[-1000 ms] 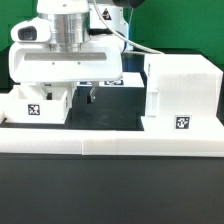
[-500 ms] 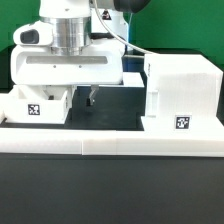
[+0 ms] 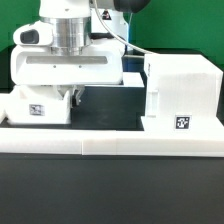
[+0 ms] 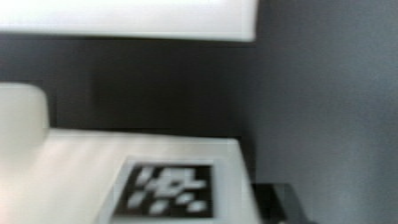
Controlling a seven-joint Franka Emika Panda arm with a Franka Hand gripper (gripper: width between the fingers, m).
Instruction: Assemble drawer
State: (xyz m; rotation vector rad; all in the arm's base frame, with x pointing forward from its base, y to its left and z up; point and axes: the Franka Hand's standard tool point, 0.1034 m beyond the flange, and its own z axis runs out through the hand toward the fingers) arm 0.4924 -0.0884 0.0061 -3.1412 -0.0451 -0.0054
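Note:
A small white open-top tray (image 3: 35, 107) with a black-and-white tag stands at the exterior view's left, behind the low wall. The tall white casing (image 3: 180, 95) with its own tag stands at the exterior view's right. My gripper (image 3: 72, 98) is low at the tray's right side, jaws closing, holding nothing. One dark finger (image 3: 79, 97) shows just outside the tray's wall; the other is hidden by the tray. In the wrist view the tray's tag (image 4: 169, 190) fills the near field, blurred, with a dark fingertip (image 4: 276, 200) beside it. The second tray is hidden.
A long low white wall (image 3: 110, 140) runs across the front of the dark table. A gap of dark table (image 3: 110, 105) lies between tray and casing. The arm's white hand (image 3: 65, 68) blocks the view behind it. A blurred white shape (image 4: 125, 18) shows in the wrist view.
My gripper has moved slightly down. One finger hung free in the gap before, the other over the tray; now one stands by the tray's right wall and the other is hidden.

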